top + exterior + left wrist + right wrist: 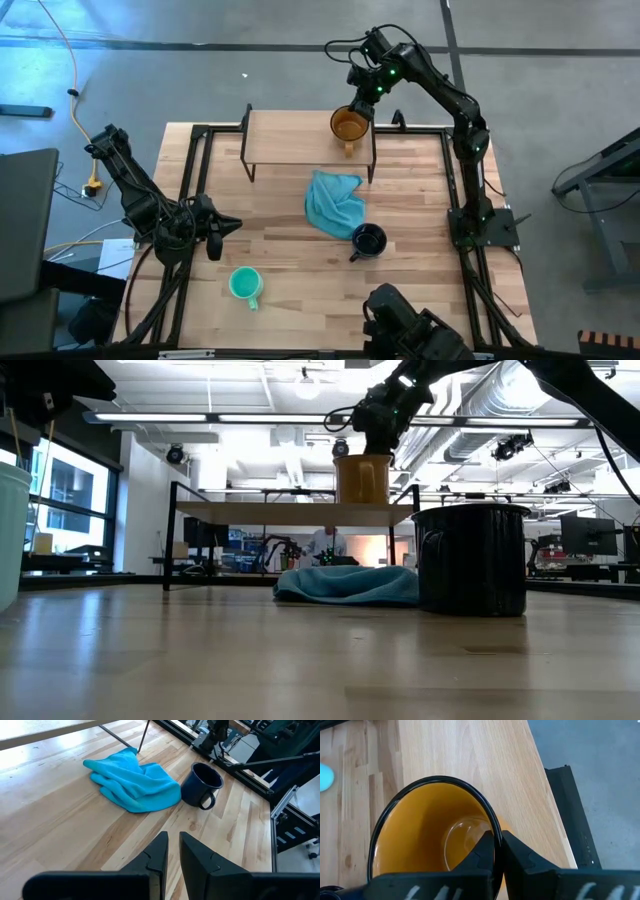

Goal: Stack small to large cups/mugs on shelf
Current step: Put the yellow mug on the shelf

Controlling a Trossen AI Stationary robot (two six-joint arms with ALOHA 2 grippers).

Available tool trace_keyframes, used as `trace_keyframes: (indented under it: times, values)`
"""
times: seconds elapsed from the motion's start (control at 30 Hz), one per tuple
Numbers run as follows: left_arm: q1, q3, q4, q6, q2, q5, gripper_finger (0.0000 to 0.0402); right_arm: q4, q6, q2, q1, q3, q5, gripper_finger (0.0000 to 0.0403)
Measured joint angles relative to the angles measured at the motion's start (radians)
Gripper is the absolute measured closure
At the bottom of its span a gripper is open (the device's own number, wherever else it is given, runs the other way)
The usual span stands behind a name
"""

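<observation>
Amber mug [349, 126]: opaque, dark-rimmed, upright on light-wood shelf [290, 134], rim pinched by right gripper [497, 851]. Navy mug [368, 241] and teal mug [244, 285] on plank table [300, 280]; crumpled blue cloth [335, 203] near shelf. Left gripper [173, 851] nearly closed, empty.

We see a wood-plank surface [290, 270] carrying a small shelf [290, 135] on black legs. An amber mug [349, 126] stands on the shelf. Near the shelf lies a blue cloth [334, 203]; beyond the cloth sit a navy mug [368, 241] and a teal mug [244, 284].
</observation>
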Motion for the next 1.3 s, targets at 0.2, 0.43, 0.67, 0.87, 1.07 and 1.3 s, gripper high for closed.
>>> trace_keyframes:
  times: [0.2,0.43,0.67,0.87,1.07,1.3]
  values:
    - [0.000,0.000,0.000,0.000,0.000,0.000,0.0364,-0.001,0.006,0.000,0.000,0.000,0.004,0.0403]
    - [0.000,0.000,0.000,0.000,0.000,0.000,0.0364,-0.001,0.009,0.000,0.000,0.000,0.019,0.0403]
    - [0.000,0.000,0.000,0.000,0.000,0.000,0.0364,-0.007,-0.025,0.000,0.000,0.000,0.029,0.0403]
    - [0.000,0.000,0.000,0.000,0.000,0.000,0.0364,-0.017,-0.040,0.000,0.000,0.000,0.025,0.0403]
    - [0.000,0.000,0.001,0.000,0.000,0.000,0.0364,-0.025,-0.042,0.000,-0.001,0.000,0.025,0.0403]
    - [0.000,0.000,0.001,0.000,0.000,0.000,0.0364,-0.032,-0.042,0.000,-0.002,0.000,0.009,0.0403]
